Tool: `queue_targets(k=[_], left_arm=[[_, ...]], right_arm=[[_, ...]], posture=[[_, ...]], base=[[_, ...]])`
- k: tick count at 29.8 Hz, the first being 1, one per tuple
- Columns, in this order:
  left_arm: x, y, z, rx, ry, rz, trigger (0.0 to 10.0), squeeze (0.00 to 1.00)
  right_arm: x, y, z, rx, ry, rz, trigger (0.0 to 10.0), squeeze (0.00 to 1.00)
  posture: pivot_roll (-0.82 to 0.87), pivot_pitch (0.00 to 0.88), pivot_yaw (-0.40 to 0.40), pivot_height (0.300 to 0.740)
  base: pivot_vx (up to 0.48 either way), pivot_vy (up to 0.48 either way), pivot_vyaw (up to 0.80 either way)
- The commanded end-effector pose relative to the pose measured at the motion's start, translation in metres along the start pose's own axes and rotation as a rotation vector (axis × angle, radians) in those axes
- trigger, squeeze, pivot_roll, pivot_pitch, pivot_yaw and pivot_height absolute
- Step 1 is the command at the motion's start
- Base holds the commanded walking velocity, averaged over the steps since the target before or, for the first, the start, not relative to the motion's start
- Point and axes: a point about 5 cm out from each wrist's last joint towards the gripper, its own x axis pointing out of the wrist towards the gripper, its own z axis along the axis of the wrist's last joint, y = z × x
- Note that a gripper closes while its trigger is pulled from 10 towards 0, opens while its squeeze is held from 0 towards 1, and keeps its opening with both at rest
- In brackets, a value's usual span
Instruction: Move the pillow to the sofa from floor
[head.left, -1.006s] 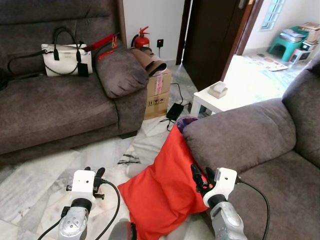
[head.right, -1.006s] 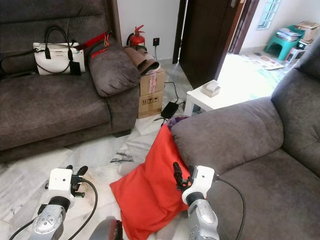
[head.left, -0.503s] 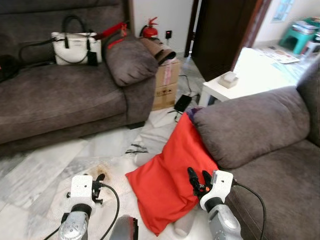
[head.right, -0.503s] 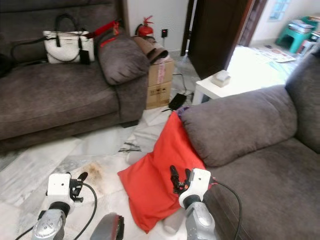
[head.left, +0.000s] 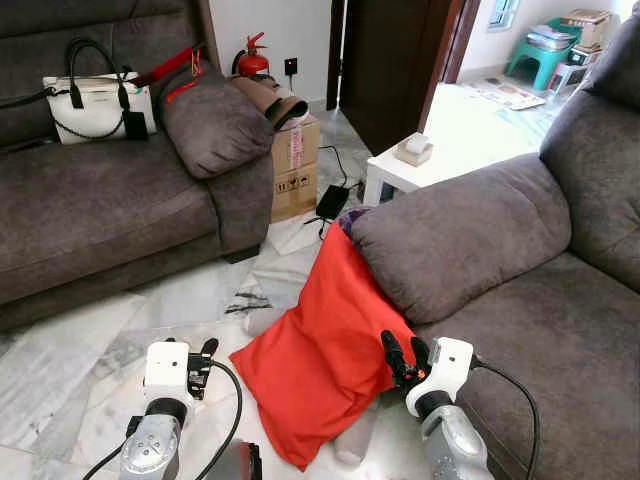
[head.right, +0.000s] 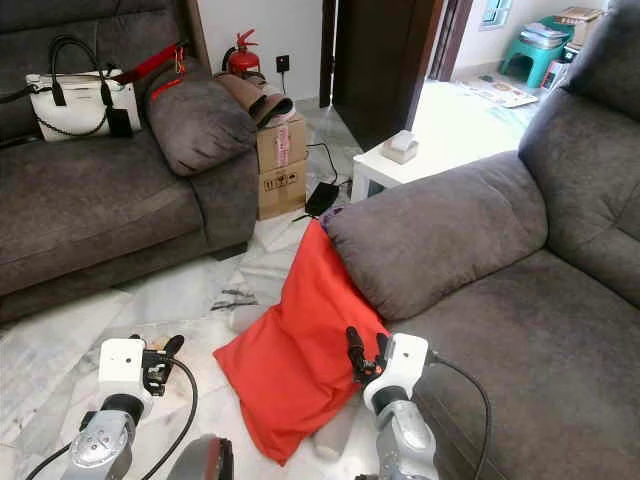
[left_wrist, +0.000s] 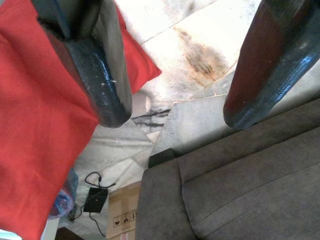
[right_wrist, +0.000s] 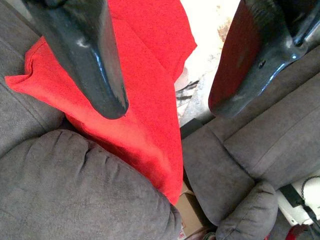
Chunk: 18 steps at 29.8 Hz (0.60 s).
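1 soft red fabric pillow (head.left: 325, 355) on marble floor (head.left: 80, 350), leaning against grey plush sofa (head.left: 470, 240). 2 grippers: left gripper (head.left: 207, 352), right gripper (head.left: 403, 357), fingers apart, empty.

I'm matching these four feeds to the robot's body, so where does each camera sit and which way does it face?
Left and right eye views: on the head, looking forward and down at the red pillow leaning on the sofa armrest; both arms show, left gripper and right gripper.
Left wrist view: along its open fingers to pillow, floor, far sofa.
Right wrist view: along its open fingers to pillow and armrest.
All views share the pillow.
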Motion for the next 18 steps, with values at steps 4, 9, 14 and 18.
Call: queue_targets(k=[4,9,14,18], left_arm=[[-0.004,-0.001,-0.01,-0.026,0.05,-0.003,10.0,0.0],[-0.01,0.0,-0.024,-0.058,0.113,0.017,10.0,0.0],[-0.02,0.001,-0.046,0.003,0.201,-0.004,10.0,0.0],[-0.02,0.003,-0.042,0.009,0.172,0.004,10.0,0.0]], right_arm=[[-0.003,-0.001,-0.005,0.008,0.022,-0.004,10.0,0.0],[-0.005,0.0,-0.013,-0.005,0.07,0.007,10.0,0.0],[-0.012,-0.005,-0.025,-0.03,0.127,-0.007,10.0,0.0],[-0.018,-0.01,-0.029,-0.036,0.141,-0.022,10.0,0.0]], posture=[[0.08,0.11,-0.014,0.624],[0.08,0.111,-0.014,0.624],[0.08,0.111,-0.014,0.624],[0.08,0.116,-0.014,0.624]], base=[[0.0,0.0,0.0],[0.0,0.0,0.0],[0.0,0.0,0.0],[0.0,0.0,0.0]])
